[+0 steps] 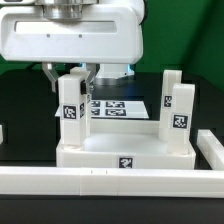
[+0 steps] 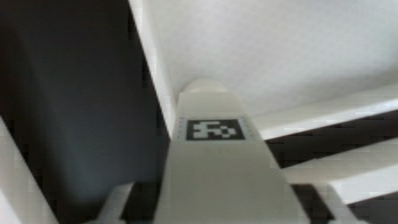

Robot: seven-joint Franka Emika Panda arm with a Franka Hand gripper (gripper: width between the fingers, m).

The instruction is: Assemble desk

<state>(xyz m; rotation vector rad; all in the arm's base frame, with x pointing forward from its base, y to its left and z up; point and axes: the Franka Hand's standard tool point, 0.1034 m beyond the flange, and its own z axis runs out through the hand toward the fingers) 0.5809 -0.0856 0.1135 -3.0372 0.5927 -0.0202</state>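
Note:
The white desk top (image 1: 125, 155) lies underside up near the front, with four tagged square legs standing on it. My gripper (image 1: 70, 75) is over the front leg (image 1: 70, 112) at the exterior view's left, its fingers on either side of the leg's upper end. In the wrist view this leg (image 2: 217, 140) with its tag runs down between my gripper's (image 2: 226, 205) dark pads, which touch its sides. The gripper is shut on it. The desk top's white face (image 2: 267, 50) lies beyond. Two more legs (image 1: 180, 115) (image 1: 170, 85) stand at the exterior view's right.
The marker board (image 1: 112, 104) lies flat on the black table behind the desk top. A long low white rail (image 1: 110, 182) runs along the front and turns back at the exterior view's right (image 1: 214, 150). The arm's white body fills the top of the exterior view.

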